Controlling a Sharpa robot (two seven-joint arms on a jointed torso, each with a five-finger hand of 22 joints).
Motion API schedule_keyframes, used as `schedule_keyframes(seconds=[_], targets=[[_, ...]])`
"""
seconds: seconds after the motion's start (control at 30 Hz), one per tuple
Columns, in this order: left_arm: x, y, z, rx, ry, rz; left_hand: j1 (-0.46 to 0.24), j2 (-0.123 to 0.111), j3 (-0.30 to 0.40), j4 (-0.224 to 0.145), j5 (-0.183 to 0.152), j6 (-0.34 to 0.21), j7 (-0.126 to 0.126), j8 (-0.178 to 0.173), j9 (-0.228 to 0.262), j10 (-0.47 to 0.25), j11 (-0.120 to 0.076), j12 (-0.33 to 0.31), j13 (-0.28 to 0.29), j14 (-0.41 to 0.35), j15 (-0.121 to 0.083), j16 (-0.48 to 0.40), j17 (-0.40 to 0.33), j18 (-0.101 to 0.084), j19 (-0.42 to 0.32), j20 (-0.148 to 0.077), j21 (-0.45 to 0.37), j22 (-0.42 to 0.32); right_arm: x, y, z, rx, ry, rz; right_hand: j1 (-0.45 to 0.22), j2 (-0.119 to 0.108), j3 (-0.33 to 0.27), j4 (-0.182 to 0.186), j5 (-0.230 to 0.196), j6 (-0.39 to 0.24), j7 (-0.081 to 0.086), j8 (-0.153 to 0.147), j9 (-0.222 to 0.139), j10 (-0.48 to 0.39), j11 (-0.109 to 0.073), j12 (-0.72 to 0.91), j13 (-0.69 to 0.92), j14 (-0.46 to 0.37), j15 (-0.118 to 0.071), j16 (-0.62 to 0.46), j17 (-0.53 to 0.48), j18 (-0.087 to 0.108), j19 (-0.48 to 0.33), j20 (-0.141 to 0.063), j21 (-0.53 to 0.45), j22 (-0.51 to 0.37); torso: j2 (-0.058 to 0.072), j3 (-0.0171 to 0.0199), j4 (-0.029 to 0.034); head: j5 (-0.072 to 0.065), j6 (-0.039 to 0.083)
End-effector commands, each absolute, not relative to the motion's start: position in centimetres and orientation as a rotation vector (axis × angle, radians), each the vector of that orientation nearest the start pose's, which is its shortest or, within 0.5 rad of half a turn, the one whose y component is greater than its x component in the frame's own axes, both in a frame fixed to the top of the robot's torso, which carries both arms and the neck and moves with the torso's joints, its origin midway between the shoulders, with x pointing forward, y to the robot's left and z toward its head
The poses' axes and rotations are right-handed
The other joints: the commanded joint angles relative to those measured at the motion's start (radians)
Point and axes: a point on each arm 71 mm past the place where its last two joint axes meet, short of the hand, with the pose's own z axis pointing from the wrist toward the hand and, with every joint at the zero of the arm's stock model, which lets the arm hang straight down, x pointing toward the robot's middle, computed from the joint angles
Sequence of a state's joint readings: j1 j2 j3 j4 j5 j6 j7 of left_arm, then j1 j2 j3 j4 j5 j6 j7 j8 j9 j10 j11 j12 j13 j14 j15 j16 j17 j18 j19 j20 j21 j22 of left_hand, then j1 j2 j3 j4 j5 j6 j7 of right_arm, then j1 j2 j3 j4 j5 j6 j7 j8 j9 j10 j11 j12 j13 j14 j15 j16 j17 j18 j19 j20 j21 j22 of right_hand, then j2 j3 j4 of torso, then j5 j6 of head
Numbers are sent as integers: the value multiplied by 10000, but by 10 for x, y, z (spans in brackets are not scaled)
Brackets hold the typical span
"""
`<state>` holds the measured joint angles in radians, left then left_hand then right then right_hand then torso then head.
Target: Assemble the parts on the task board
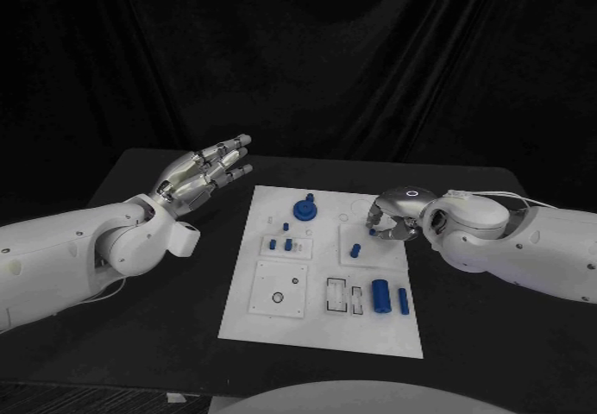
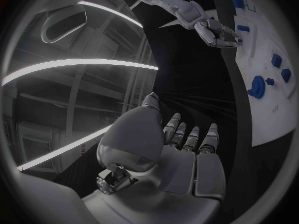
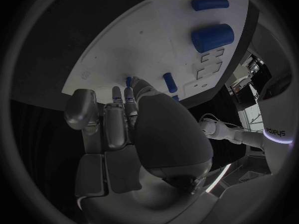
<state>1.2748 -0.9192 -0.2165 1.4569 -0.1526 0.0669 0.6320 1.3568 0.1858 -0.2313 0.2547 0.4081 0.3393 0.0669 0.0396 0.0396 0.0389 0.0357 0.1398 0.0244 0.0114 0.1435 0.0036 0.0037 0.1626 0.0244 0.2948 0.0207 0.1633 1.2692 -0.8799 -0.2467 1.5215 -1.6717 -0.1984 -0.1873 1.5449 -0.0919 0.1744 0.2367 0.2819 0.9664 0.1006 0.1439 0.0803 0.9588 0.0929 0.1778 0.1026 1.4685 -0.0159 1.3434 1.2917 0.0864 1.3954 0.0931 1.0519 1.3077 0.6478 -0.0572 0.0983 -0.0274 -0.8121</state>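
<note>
The white task board [image 1: 373, 332] lies mid-table. My right hand [image 1: 393, 216] is bent down over its far right part, fingertips closed round a small blue peg [image 3: 129, 80] at the board's surface; the peg's end peeks out below the hand [image 1: 371, 231]. My left hand [image 1: 205, 177] is raised left of the board, holding nothing, fingers stretched and apart. On the board lie a round blue piece [image 1: 304, 209], several small pegs [image 1: 287, 245], a short blue piece [image 1: 356, 251], a thick blue cylinder [image 1: 380, 294] and a thin one [image 1: 403, 300].
Black table [image 1: 149, 345] surrounds the board, with dark cloth behind. Outlined recesses [image 1: 338, 295] and a ring [image 1: 278, 297] mark the board's near half. My left forearm [image 1: 75, 254] spans the table's left side and my right forearm [image 1: 523, 246] the right.
</note>
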Motion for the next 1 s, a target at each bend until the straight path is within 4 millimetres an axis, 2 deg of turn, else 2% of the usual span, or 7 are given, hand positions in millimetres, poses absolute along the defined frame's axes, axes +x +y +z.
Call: schedule_keyframes(seconds=[0.03,0.37,0.7,0.8,1.0], targets=[[475,247,-191,-7702,15074,-18270,102,11,13,-88,100,224,55,70,29,17,102,81,12,18,82,34,17,89,68,2,29,27,467,-225,-234,-4461,18154,3682,54,-38,108,-22,25,205,64,84,38,174,-17,-27,-34,99,27,-57,-36,104,-49,4,-69,1351,-14,-26,4,7,-37],[476,246,-193,-7748,15204,-18264,279,64,65,-274,329,441,155,123,49,53,188,159,22,102,143,83,45,65,167,6,63,169,465,-221,-239,-4520,18118,3895,61,-61,301,-12,9,450,129,54,83,800,-95,75,-97,97,54,-69,-84,98,-38,11,-85,1353,-9,-26,2,-9,-96],[477,245,-195,-7793,15363,-18269,397,124,95,-442,502,1144,325,329,130,98,320,261,37,193,210,143,72,18,319,9,113,336,465,-220,-240,-4529,18049,3979,119,-95,515,-36,9,654,246,27,125,1455,-164,151,-130,46,132,-181,-251,105,-56,68,-157,1339,-20,-26,-2,-5,-135],[477,245,-195,-7807,15401,-18264,423,146,101,-486,554,1398,378,427,157,129,375,328,47,238,228,173,85,-8,388,12,135,411,466,-219,-240,-4526,18045,3974,202,-83,607,-92,4,769,284,51,150,1610,-167,144,-149,-4,136,-296,-394,120,-86,75,-237,1320,-20,-29,-1,-3,-149],[477,245,-196,-7839,15477,-18253,561,160,147,-667,757,1508,444,526,159,180,452,424,60,321,271,233,107,-94,504,12,164,475,466,-219,-241,-4513,18019,3977,533,-37,858,-375,-22,1120,294,147,227,2016,-222,128,-191,-36,91,-399,-533,128,-88,48,-243,1324,-22,-35,-1,8,-166]])
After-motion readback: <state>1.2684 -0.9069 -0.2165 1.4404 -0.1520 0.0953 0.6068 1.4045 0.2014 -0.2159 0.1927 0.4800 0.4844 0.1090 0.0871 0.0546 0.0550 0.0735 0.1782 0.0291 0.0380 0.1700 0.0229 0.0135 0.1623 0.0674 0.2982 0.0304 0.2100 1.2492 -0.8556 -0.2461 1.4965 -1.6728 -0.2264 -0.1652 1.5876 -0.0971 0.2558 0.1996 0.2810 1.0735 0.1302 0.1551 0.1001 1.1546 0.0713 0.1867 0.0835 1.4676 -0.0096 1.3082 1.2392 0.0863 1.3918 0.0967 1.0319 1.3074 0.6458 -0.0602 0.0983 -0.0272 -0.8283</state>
